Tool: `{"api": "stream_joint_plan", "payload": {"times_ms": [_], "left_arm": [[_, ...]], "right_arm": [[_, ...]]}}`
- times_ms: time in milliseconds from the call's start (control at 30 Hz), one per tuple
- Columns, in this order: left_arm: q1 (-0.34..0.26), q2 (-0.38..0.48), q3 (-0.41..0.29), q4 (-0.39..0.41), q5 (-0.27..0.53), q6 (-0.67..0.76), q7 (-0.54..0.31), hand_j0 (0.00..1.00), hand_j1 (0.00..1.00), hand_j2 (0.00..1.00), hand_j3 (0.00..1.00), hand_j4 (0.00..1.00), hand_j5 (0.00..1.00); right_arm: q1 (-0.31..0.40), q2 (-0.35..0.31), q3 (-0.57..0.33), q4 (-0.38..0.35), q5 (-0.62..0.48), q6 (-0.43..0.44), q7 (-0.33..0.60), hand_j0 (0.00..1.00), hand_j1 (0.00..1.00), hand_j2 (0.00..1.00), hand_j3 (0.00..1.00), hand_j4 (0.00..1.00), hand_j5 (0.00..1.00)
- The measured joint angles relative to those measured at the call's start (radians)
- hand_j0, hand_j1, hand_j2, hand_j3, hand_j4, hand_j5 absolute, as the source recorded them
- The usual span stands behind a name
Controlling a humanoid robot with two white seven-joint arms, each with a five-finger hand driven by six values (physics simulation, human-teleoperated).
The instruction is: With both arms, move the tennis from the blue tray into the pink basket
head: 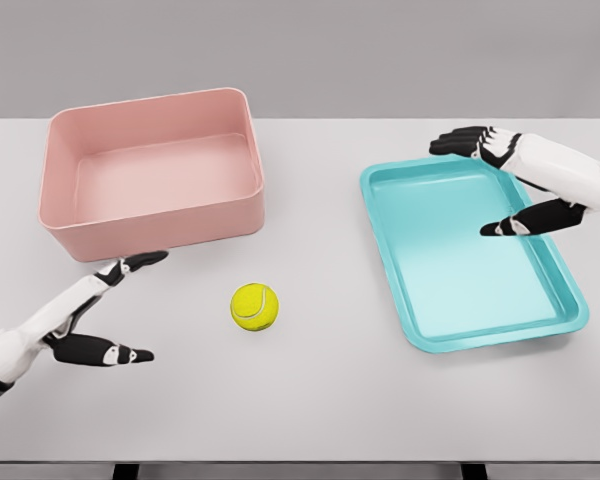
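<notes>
So the tennis ball (254, 307) is sitting on the bare white table (320, 400), a bit left of the middle of the frame and toward the bottom. It's out of the blue tray (570, 300) on the right side, which has nothing in it, but it's not in the pink basket (150, 215) at the upper left either. I'd call that roughly halfway: the ball has left the tray, and the basket part isn't done yet. The left hand (105, 315) comes in from the lower left corner with fingers spread and loose, gripping nothing, sitting near the ball but clearly apart from it. The right hand (510, 185) hovers over the far right end of the tray, also relaxed and not carrying anything. What's left, as I read it, is for the left hand to scoop the ball up and lift it over the basket's near wall, which stands between ball and basket floor. Nothing else clutters the route.
</notes>
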Motion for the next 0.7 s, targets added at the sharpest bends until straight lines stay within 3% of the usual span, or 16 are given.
{"api": "stream_joint_plan", "payload": {"times_ms": [400,700], "left_arm": [[-0.120,0.000,-0.078,-0.017,-0.020,0.000,-0.001,1.00,1.00,1.00,1.00,1.00,1.00],[-0.184,-0.040,-0.128,-0.016,-0.055,0.000,0.000,1.00,1.00,1.00,1.00,1.00,1.00]], "right_arm": [[0.098,-0.001,-0.052,-0.084,-0.029,0.000,0.000,1.00,1.00,1.00,1.00,1.00,1.00],[0.100,-0.012,-0.077,-0.088,-0.058,0.000,0.000,1.00,1.00,1.00,1.00,1.00,1.00]]}}
